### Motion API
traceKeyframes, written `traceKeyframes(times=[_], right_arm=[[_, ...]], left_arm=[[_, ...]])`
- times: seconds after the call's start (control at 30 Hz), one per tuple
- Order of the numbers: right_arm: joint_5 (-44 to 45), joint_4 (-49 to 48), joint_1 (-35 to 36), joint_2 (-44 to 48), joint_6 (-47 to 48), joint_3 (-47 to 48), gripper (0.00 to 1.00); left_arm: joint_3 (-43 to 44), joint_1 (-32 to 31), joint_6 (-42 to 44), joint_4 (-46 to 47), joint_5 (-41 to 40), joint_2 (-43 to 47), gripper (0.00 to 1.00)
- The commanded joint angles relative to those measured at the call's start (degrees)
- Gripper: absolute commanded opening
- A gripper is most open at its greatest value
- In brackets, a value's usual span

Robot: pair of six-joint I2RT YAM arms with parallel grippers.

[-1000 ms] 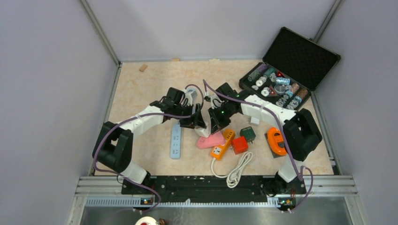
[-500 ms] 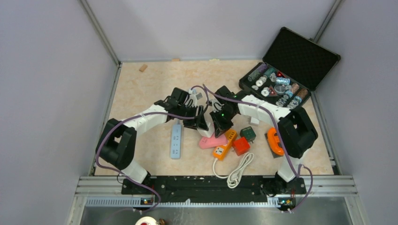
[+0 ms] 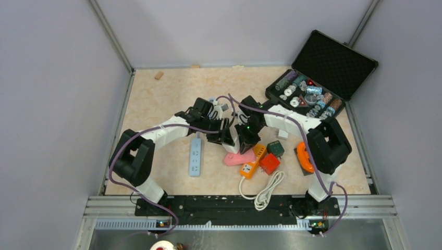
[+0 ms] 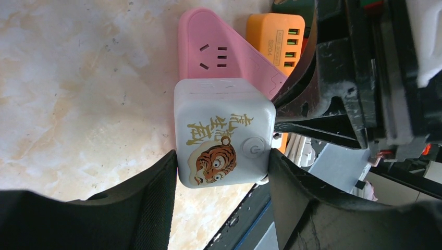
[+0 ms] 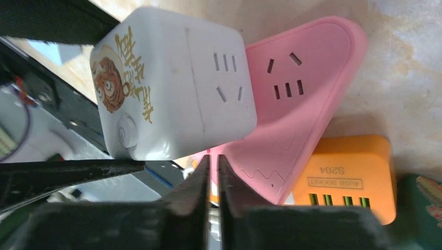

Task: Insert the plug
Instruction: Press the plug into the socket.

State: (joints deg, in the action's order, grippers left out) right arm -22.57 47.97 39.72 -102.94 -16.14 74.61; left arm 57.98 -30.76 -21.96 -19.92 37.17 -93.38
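A white cube plug [image 4: 224,140], with a tiger drawing, gold characters and a round button on one face and socket slots on another, sits tilted over the pink socket strip [image 4: 219,57]. The pink strip lies flat, slots upward, its long side against the orange strip [image 4: 273,36]; the cube is near the orange strip, not touching it.

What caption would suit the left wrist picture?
Left gripper grips a white tiger-print socket cube beside a pink power strip.
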Motion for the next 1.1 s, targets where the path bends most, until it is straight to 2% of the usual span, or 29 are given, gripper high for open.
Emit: traceKeyframes(times=[0.0, 0.07, 0.13, 0.2, 0.27, 0.37, 0.5, 0.8, 0.97, 1.07], right_arm=[[-3.0, -0.1, -3.7, 4.7, -2.5, 0.0, 0.17], [-4.0, 0.0, -5.5, 6.6, -3.1, -0.7, 0.35], [-4.0, 0.6, -6.6, 8.1, -3.0, -1.6, 0.47], [-2.9, 1.6, -6.9, 9.0, -2.6, -2.3, 0.55], [-2.4, 2.3, -7.0, 9.3, -2.0, -3.5, 0.58], [-4.1, 2.3, -7.0, 8.6, -2.0, -5.4, 0.56], [-4.1, 2.6, -7.0, 6.4, -2.3, -6.9, 0.37], [2.7, 5.3, -7.0, 4.1, -0.6, -7.0, 0.34], [2.8, 5.0, -7.0, 3.8, -0.6, -8.3, 0.34], [2.5, 4.5, -7.0, 2.6, -0.8, -10.0, 0.29]], left_arm=[[-0.8, -1.7, 1.2, -2.5, -4.7, -2.8, 0.08], [-0.6, -1.9, 1.1, -2.9, -5.6, -2.9, 0.06], [-0.2, -2.0, 1.2, -3.5, -6.5, -3.0, 0.03], [0.0, -2.1, 1.4, -4.0, -7.1, -3.1, 0.02], [0.4, -2.4, 1.5, -4.4, -7.9, -3.4, 0.0], [0.9, -2.7, 1.6, -5.1, -8.8, -3.8, 0.0], [1.4, -3.4, 1.6, -5.7, -9.8, -4.2, 0.0], [1.5, -5.6, 1.5, -6.8, -13.7, -5.2, 0.0], [0.3, -7.3, 2.0, -6.7, -16.8, -5.0, 0.0], [-0.9, -8.4, 2.5, -6.3, -18.0, -5.4, 0.0]])
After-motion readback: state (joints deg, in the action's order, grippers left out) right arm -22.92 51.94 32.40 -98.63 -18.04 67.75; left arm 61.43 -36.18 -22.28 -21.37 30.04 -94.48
